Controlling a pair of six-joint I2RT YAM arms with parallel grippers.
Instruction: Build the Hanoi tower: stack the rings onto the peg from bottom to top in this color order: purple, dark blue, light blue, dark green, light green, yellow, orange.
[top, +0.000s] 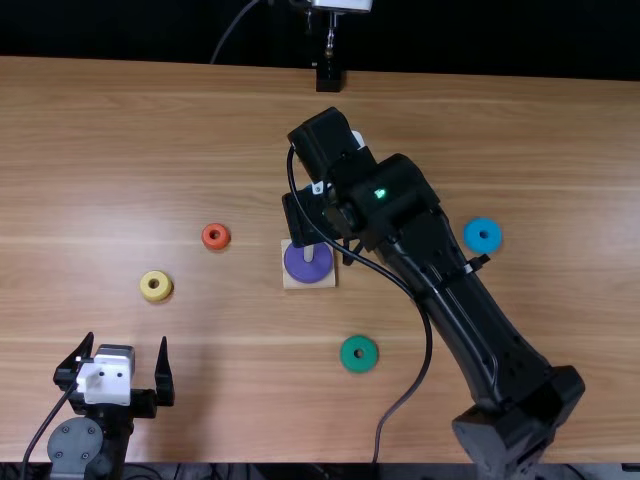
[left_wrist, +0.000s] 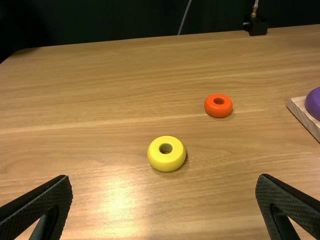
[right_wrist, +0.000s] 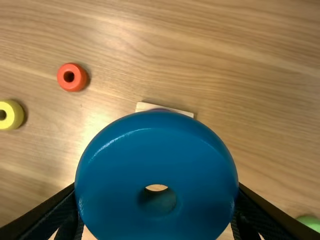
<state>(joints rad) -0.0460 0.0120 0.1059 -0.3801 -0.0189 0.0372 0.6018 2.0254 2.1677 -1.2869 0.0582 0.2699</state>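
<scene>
Four loose rings lie flat on the desk (top: 90, 150) in the top view: the orange ring (top: 216, 236), the yellow ring (top: 156, 286), the green ring (top: 359, 353) and the light blue ring (top: 483, 235). The square wooden base (top: 292, 281) sits near the middle, with the purple ring (top: 301, 270) around its upright peg (top: 309, 253).

The right gripper (top: 312, 215) hangs over the far side of the base. In the right wrist view its jaws pinch the dark blue ring (right_wrist: 160, 150) from both sides, and a corner of the base shows past the ring's rim. I cannot tell exactly how high the ring is above the peg.

The left gripper (top: 126, 342) is over the near left part of the desk, its jaws spread wide with nothing between them. The yellow ring is just beyond it, and the orange ring lies between the yellow one and the base. The green ring is on the near side of the base, slightly to the right; the light blue ring lies off to the right, beyond the right arm (top: 470, 300). At the desk's far edge stands a small black block (top: 328, 76).
</scene>
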